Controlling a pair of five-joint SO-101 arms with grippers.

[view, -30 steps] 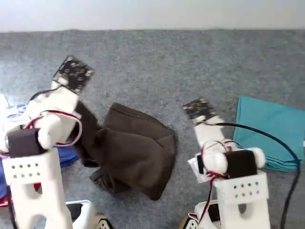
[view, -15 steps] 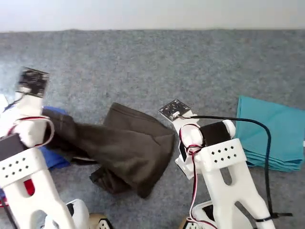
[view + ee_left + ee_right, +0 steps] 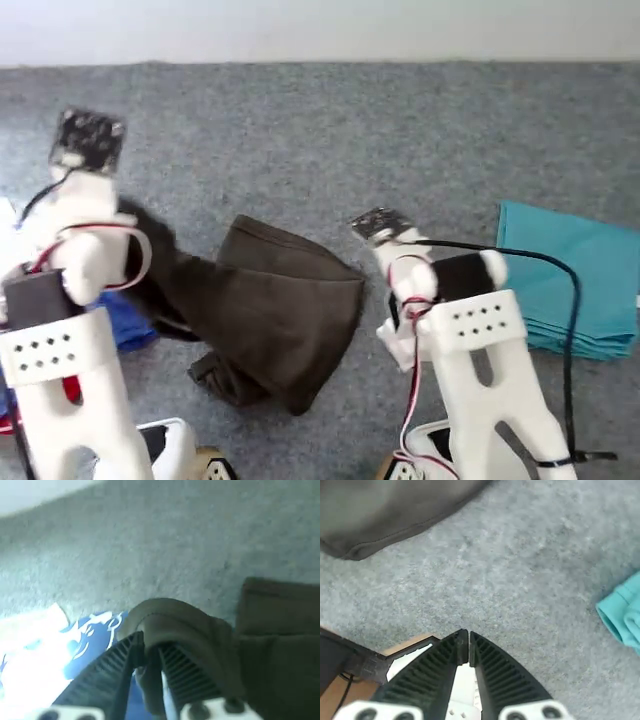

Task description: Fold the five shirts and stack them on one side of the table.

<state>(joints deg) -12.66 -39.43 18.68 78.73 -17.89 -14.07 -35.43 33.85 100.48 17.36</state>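
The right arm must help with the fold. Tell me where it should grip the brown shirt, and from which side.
Probably the hemmed edge of the brown shirt nearest the right gripper, approached from the side of the teal shirt. That edge lies flat and free on the carpet, while the left gripper pinches the opposite end.

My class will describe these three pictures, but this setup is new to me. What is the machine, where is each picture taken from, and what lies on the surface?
Two small white robot arms sit side by side at a grey-covered table. One picture looks down from above; the other two come from a camera on each arm's wrist, showing its black ridged fingers. The left gripper is clamped on a crumpled dark brown shirt. The right gripper is shut and empty. A folded teal shirt lies at one side, a blue patterned shirt at the other.
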